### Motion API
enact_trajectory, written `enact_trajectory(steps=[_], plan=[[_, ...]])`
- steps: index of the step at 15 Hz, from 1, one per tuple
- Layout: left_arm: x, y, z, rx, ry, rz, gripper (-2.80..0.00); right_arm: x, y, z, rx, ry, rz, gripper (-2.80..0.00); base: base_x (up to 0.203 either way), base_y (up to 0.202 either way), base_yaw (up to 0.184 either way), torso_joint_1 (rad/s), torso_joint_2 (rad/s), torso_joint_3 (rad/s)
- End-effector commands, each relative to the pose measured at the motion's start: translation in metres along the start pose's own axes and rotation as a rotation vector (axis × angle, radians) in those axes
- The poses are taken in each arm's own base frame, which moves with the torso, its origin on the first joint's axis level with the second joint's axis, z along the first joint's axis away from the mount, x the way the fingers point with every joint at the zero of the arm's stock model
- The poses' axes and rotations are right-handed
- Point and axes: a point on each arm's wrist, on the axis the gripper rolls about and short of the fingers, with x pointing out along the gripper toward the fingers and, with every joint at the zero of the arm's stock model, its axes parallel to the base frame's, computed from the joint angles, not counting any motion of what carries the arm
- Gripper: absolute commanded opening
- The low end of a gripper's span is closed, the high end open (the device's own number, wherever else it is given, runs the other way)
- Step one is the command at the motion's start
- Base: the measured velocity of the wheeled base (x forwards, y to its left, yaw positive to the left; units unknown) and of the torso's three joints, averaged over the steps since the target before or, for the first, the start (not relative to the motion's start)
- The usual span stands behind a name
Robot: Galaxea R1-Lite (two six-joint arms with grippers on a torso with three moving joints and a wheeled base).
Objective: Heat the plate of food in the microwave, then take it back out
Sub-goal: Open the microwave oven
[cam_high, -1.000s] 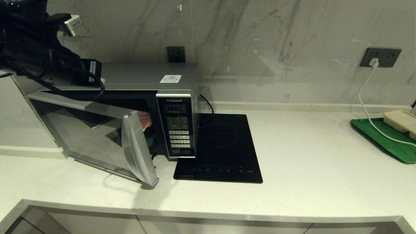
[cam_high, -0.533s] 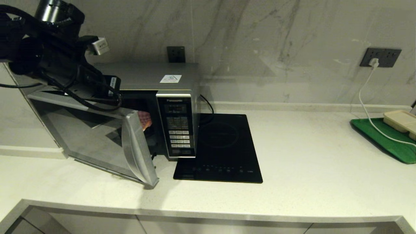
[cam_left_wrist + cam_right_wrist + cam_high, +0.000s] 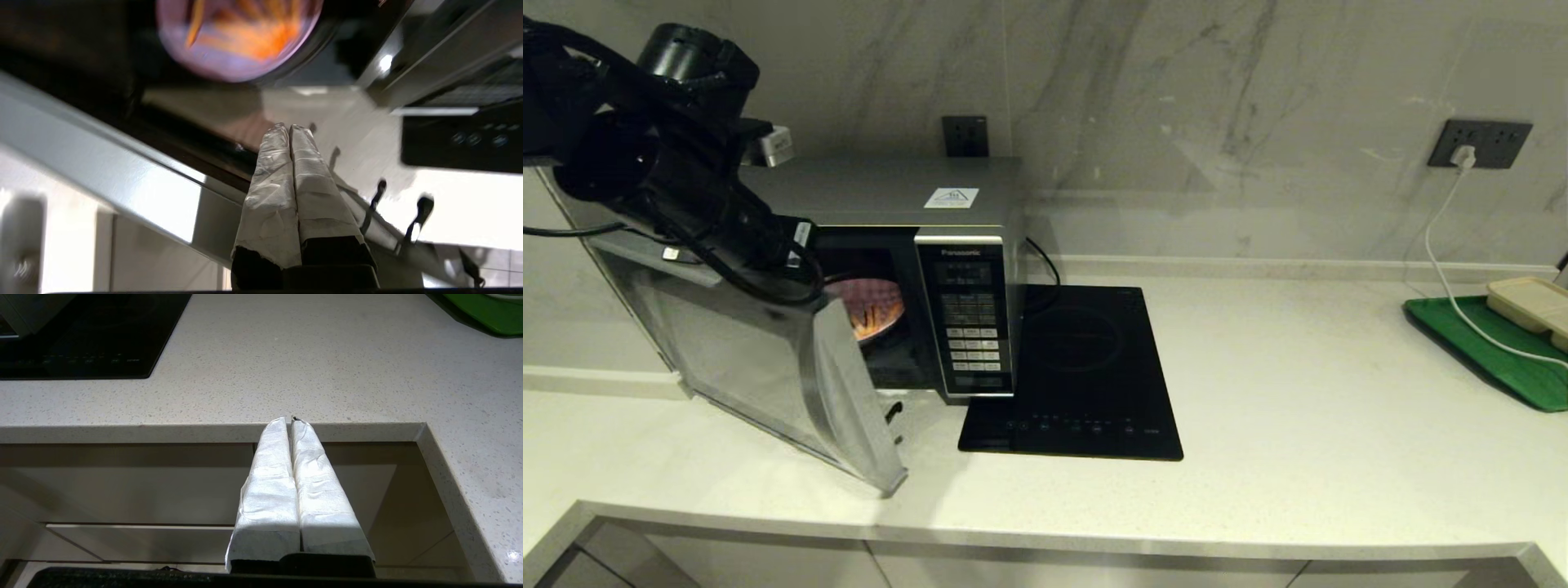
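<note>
While the left pincer [image 3: 289, 127] (tips pressed together) hovers over the microwave [image 3: 915, 245] door, a careless swing could knock the plate of food [image 3: 872, 306].

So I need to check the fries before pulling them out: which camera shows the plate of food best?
The left wrist view: the plate of food is close up, though cut off at the top and blurred. The head view catches only part behind the door; the right wrist view shows none.
</note>
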Motion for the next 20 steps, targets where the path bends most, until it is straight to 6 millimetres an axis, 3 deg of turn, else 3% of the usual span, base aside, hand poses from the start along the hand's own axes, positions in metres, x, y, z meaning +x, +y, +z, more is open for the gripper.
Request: enact_trajectory(steps=[1,5,9,14,16,20], plan=[[-0.017,0.007,-0.011,-0.054,0.050,0.019,-2.80,0.000,0.000,0.000,0.001,0.000,0.000,-2.80,0.000,0.000,0.000,0.000,0.00,0.000],[-0.034,0.020,-0.025,-0.172,0.124,0.097,-2.80,0.000,0.000,0.000,0.001,0.002,0.000,-2.80,0.000,0.000,0.000,0.000,0.00,0.000],[-0.060,0.057,-0.038,-0.271,0.098,0.240,-2.80,0.000,0.000,0.000,0.001,0.001,0.000,-2.80,0.000,0.000,0.000,0.000,0.00,0.000],[-0.075,0.102,-0.077,-0.418,0.184,0.407,-2.80,0.000,0.000,0.000,0.001,0.002,0.000,-2.80,0.000,0.000,0.000,0.000,0.00,0.000],[-0.086,0.097,-0.079,-0.413,0.155,0.380,-2.80,0.000,0.000,0.000,0.001,0.002,0.000,-2.80,0.000,0.000,0.000,0.000,0.00,0.000],[-0.105,0.054,-0.076,-0.265,0.069,0.192,-2.80,0.000,0.000,0.000,0.001,0.002,0.000,-2.80,0.000,0.000,0.000,0.000,0.00,0.000]])
